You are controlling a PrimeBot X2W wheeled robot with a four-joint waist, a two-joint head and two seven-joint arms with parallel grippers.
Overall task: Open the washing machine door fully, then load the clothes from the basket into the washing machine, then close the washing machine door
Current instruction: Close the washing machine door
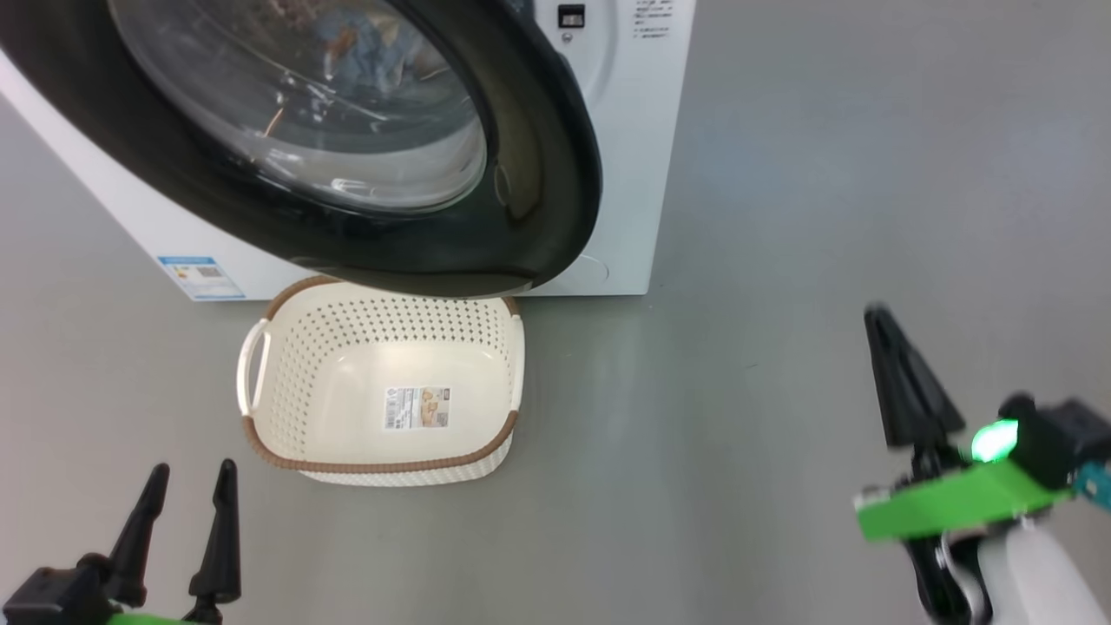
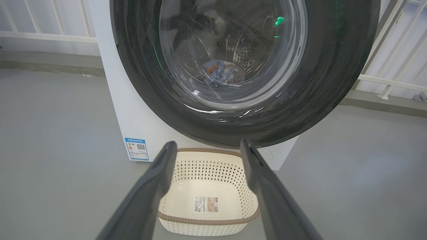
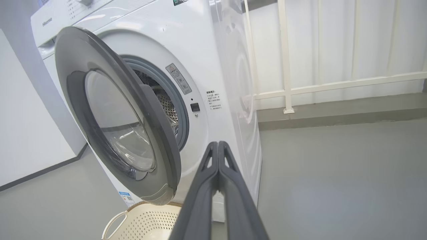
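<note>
The washing machine door (image 1: 538,156) stands ajar, swung partway out from the white washing machine (image 1: 634,130), its black rim hanging over the far edge of the basket (image 1: 382,451). The basket sits on the floor in front of the machine with only its paper label inside. Through the door glass the blue and orange clothes (image 2: 222,74) lie in the steel drum. My left gripper (image 1: 193,469) is open, low at the near left and pointing at the basket. My right gripper (image 1: 878,317) is shut on nothing, off to the right of the door edge (image 3: 156,140).
Grey floor (image 1: 781,260) stretches right of the machine. A white railing (image 3: 283,66) runs behind it on a low kerb. A pale wall (image 3: 26,133) stands to the machine's far side. A blue sticker (image 1: 200,276) marks the washer's lower front.
</note>
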